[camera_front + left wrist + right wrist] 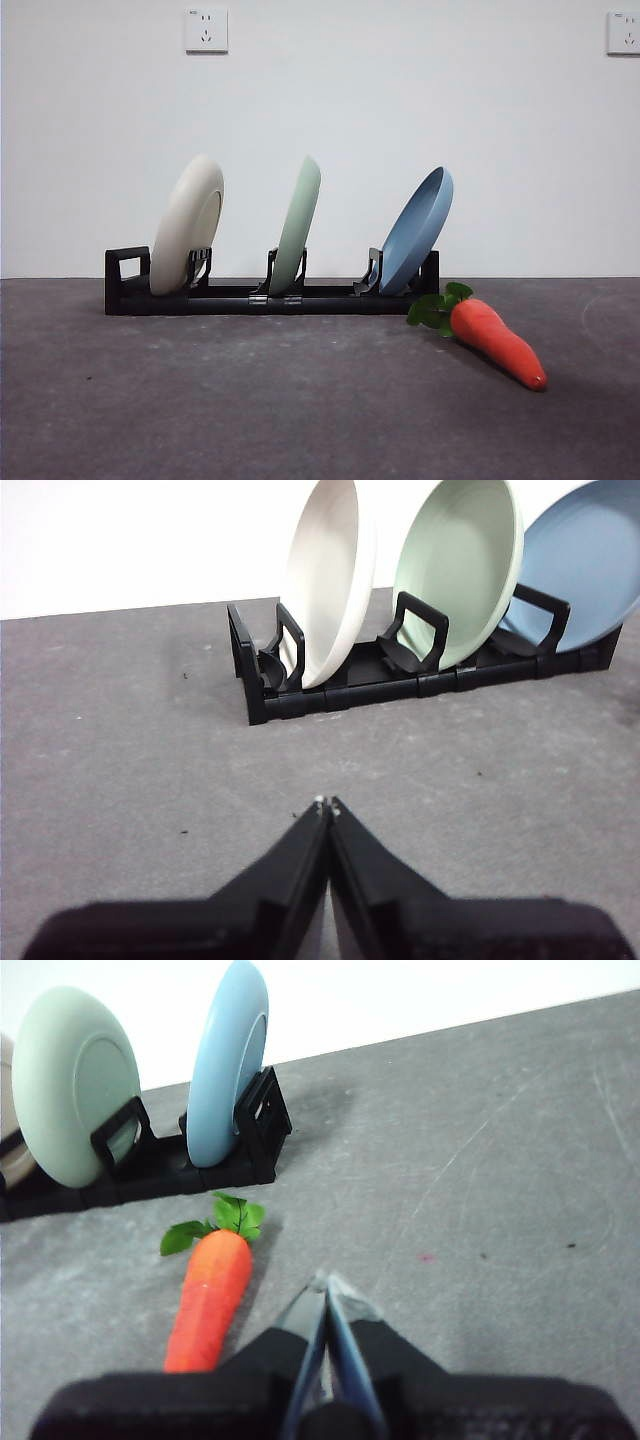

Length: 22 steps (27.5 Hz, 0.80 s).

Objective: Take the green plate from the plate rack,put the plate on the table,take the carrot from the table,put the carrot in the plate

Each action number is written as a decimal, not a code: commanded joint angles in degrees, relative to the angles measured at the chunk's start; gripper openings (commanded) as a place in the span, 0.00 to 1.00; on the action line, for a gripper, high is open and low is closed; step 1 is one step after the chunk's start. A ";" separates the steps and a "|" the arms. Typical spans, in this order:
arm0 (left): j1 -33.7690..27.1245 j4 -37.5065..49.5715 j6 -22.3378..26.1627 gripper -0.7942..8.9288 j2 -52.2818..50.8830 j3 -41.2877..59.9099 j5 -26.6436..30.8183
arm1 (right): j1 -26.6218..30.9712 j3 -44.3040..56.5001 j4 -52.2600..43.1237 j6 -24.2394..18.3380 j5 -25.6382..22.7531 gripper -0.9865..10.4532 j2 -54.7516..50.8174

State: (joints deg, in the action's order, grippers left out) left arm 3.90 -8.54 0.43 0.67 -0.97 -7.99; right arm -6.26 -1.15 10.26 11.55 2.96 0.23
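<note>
The green plate (299,224) stands on edge in the middle slot of the plate rack (270,297), leaning toward the blue plate (417,229) end, between the cream-white plate (187,224) and that blue one. The rack sits on the table (250,400) near the white wall (400,100), its square loop handle at the cream plate's end.

From my left wrist I see the hollow faces of all three plates — the green plate (458,572) held by a black prong across its lower part — but no carrot. My left gripper (327,805) hangs above bare table short of the rack, its two jaws pressed together, holding nothing.

My right wrist shows the plates' backs (only a sliver of the cream one) and what the left misses: the carrot (208,1295) lying on the table just beside the rack's blue-plate end, leaves toward the rack. My right gripper (325,1288) hovers beside the carrot, jaws closed tip to tip, empty.

The front view shows neither of my arms, only two wall sockets (206,30).
</note>
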 commanded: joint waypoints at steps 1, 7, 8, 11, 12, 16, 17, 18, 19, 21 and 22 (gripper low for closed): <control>-0.20 0.33 -4.87 0.08 -0.17 0.76 -0.02 | 0.15 0.76 -0.35 5.79 0.07 0.09 -0.13; -0.20 0.22 -13.35 0.08 -0.17 -0.72 -0.59 | 0.15 -0.48 -2.10 7.10 3.13 0.08 -0.13; -0.20 0.20 -14.29 0.08 -0.17 -1.40 -1.46 | 0.13 -1.20 -2.08 7.13 3.41 0.08 -0.11; -0.15 -0.72 -15.67 0.08 -0.15 -4.13 -2.71 | 0.13 -3.74 -2.03 7.19 4.66 0.08 0.39; -0.15 -1.18 -15.69 0.08 -0.15 -5.09 -2.95 | 0.13 -4.66 -1.86 7.45 4.63 0.08 0.74; -0.15 -5.97 -16.11 0.08 -0.04 -10.40 -3.19 | 0.13 -9.79 0.37 8.09 5.07 0.08 3.65; -0.15 -7.28 -16.13 0.08 0.00 -11.69 -3.34 | 0.13 -11.10 1.09 8.07 5.81 0.08 4.61; -0.15 -8.63 -16.11 0.08 0.07 -13.16 -4.28 | 0.13 -12.63 2.05 8.00 6.40 0.08 5.90; -0.15 -9.79 -16.11 0.08 0.20 -14.53 -5.42 | 0.13 -14.32 3.43 7.80 7.17 0.08 7.23; -0.15 -12.02 -16.06 0.08 0.74 -17.18 -7.61 | 0.13 -17.51 6.10 6.38 9.09 0.08 10.12; -0.15 -13.20 -16.02 0.08 1.22 -18.56 -8.87 | 0.13 -19.34 7.80 5.60 10.23 0.08 11.74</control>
State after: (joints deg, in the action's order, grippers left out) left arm 3.90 -21.56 -15.29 1.72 -18.96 -16.01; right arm -6.26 -19.44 17.80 18.28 12.58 11.20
